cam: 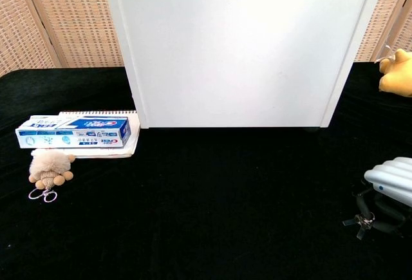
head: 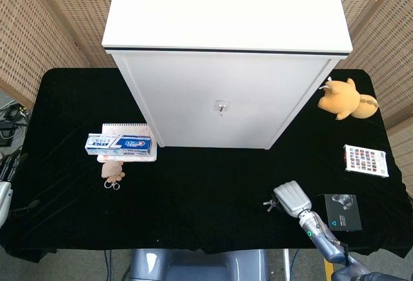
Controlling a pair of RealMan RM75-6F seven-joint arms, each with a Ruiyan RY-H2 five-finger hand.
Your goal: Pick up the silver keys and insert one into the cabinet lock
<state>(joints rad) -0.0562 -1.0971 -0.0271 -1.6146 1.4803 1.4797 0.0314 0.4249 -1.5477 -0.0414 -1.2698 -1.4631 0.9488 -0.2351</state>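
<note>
Chest view shows the silver keys (cam: 362,219) lying flat on the black table (cam: 212,215) near its front right corner, just under and a little to the left of the right robot hand (cam: 391,182), whose silver back hangs over them with dark fingers curving down toward the cloth around the ring. Whether those fingers already pinch the ring or only bracket it cannot be told from either view; the keys look to be resting on the table, so the hand most likely holds nothing yet. The step in hand is judged to be the pick-up. To do it well, the fingers should close on the ring or the bow of one key rather than sweep across the cloth, since thin flat metal on soft fabric tends to slide or lie too low to catch. One key should end up sticking out beyond the fingers, so it can later be aimed at the cabinet lock (head: 221,106). From the head view the keys (head: 269,203) sit touching or just beside the left edge of the right robot hand (head: 292,199), well apart from the lock on the white cabinet (head: 219,55) door. The left robot hand (head: 5,181) shows only as a sliver at the table's far left edge, and its state cannot be told.
</note>
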